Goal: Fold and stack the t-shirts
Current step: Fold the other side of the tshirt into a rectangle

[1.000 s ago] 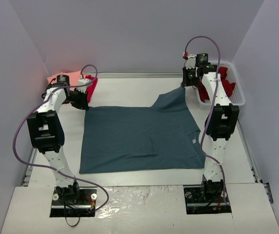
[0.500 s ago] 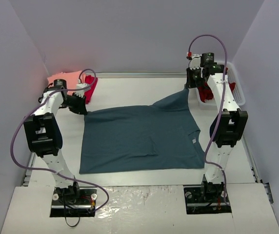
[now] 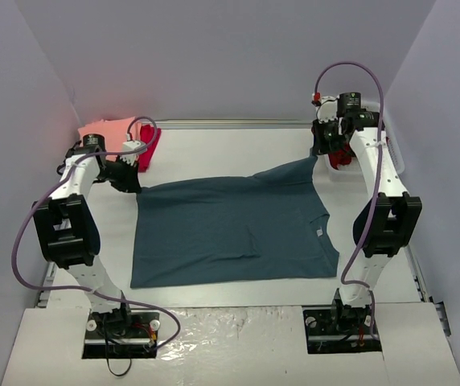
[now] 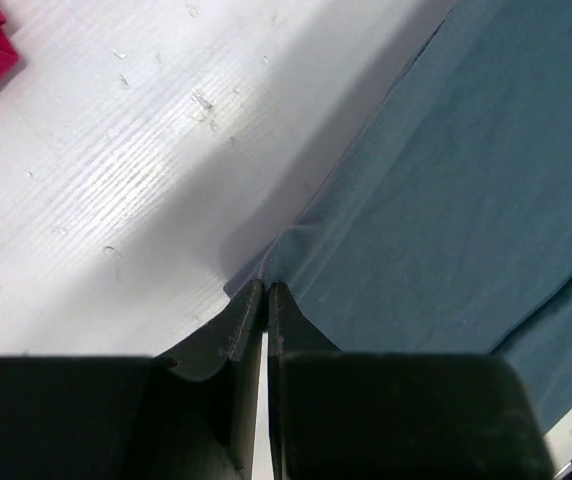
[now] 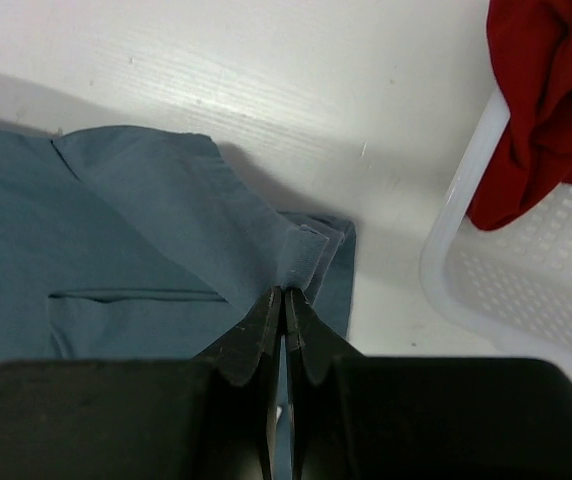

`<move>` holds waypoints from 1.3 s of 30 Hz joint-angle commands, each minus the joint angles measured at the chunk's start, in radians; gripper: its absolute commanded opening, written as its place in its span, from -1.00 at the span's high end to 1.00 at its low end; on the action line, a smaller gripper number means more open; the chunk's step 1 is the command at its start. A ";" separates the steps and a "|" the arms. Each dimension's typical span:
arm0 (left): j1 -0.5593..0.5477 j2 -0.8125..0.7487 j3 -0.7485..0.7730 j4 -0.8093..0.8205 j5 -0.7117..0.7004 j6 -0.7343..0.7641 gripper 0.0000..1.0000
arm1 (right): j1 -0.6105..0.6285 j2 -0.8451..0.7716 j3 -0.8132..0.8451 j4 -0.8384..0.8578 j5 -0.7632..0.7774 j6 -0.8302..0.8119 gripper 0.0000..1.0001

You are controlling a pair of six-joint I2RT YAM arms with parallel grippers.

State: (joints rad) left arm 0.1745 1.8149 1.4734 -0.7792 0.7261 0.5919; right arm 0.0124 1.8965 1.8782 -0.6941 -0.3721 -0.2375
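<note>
Top external view shows the slate-blue t-shirt [image 3: 230,229] lying mostly flat on the bench [image 3: 214,149], soft and limp, with the left fingers [image 4: 238,335] and right fingers [image 5: 259,335] pinched on its far corners, seemingly the best hold for such cloth.
</note>
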 commanded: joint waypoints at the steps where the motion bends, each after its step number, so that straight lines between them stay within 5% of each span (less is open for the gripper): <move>1: 0.014 -0.075 -0.016 -0.045 0.033 0.059 0.95 | -0.006 -0.086 -0.040 -0.054 0.010 -0.028 1.00; 39: 0.017 -0.270 -0.223 -0.106 0.062 0.203 0.95 | -0.006 -0.412 -0.387 -0.165 0.027 -0.137 1.00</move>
State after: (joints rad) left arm 0.1841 1.6035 1.2587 -0.8616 0.7624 0.7567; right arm 0.0124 1.5349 1.5066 -0.8207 -0.3553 -0.3538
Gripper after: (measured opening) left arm 0.034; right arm 0.005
